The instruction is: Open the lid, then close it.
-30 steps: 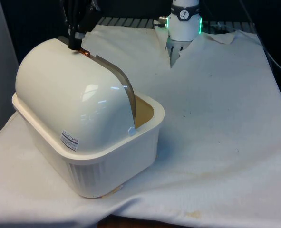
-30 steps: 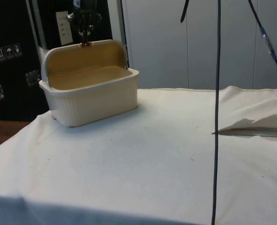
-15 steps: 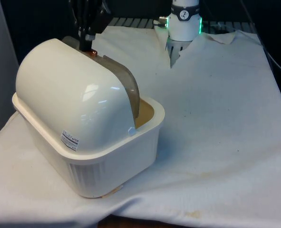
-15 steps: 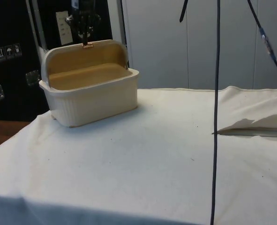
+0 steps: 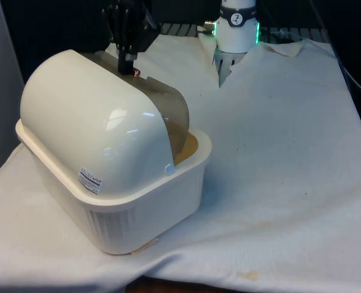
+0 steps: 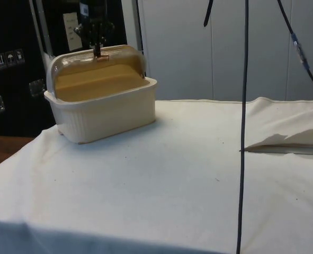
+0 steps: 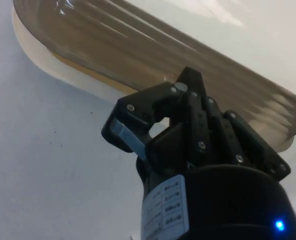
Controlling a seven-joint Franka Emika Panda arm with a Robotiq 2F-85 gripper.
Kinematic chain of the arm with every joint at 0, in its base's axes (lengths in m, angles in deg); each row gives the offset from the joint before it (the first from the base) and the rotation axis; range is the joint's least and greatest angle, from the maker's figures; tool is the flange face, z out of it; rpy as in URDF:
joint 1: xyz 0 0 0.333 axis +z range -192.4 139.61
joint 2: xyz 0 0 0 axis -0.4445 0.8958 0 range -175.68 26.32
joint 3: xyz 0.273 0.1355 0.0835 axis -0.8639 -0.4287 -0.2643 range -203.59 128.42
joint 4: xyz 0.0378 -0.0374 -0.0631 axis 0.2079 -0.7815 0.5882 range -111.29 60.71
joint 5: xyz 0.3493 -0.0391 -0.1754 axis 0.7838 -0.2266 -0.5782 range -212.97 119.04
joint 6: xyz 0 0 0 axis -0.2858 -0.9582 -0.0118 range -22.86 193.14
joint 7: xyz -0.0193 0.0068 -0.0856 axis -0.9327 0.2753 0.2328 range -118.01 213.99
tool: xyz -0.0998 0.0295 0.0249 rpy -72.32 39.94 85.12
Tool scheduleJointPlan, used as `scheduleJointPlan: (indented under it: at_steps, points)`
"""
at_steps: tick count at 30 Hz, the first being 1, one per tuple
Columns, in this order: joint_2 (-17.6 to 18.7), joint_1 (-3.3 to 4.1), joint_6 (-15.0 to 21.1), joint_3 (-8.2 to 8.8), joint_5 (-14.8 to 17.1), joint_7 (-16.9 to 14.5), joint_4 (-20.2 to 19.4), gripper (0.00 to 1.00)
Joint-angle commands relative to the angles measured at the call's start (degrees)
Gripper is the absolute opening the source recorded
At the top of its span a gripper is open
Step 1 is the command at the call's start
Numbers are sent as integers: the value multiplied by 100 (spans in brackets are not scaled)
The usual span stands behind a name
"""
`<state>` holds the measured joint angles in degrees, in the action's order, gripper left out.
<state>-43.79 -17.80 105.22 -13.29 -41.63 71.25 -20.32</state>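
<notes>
One cream bread box [image 5: 107, 183] is seen on the white cloth [image 5: 278, 159], toward the front view's left, with its rounded white back turned to that camera. In the side view the box [image 6: 100, 114] stands at the far left part of the table, its open front facing across the cloth [image 6: 172, 180]. A smoky brown see-through lid [image 5: 168, 113] is drawn partway out over the top of the dome; in the side view the lid [image 6: 116, 55] covers the upper part of the opening, while the tan inside of the box is left exposed below it. A small copper-coloured spot shows at the gripper's fingertips, and it is also seen in the side view [image 6: 101, 55]. The black gripper [image 5: 129, 61] is held directly above the box, its fingers closed, their tips against the lid. In the side view the gripper [image 6: 97, 50] points straight down onto the lid's top. In the wrist view the fingers [image 7: 132, 142] are drawn together close against the ribbed brown lid [image 7: 153, 50], with the cloth [image 7: 47, 165] lying beneath. A dark cable [image 6: 244, 127] is seen hanging down through the side view, well apart from the box.
</notes>
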Motion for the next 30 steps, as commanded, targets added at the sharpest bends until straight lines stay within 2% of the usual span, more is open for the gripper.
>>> scheduleJointPlan:
  at_steps: [1,7,8,14,15,23,24,26,30]
  points:
    - [6,6,6,-52,63,-11,-69,0]
    - [-34,40,-275,-34,0,0,-23,0]
    - [-57,52,-304,-80,52,-17,-92,0]
    - [-120,86,-584,-109,57,-34,-120,0]
    - [-86,86,-607,-74,0,-11,-69,0]
    - [-155,97,-1008,-212,120,-74,-92,0]
    - [-120,103,-945,-166,57,-46,-69,0]
    - [-160,92,-1083,-241,132,-74,-86,0]
    - [-189,115,-1215,-304,138,-57,-97,0]
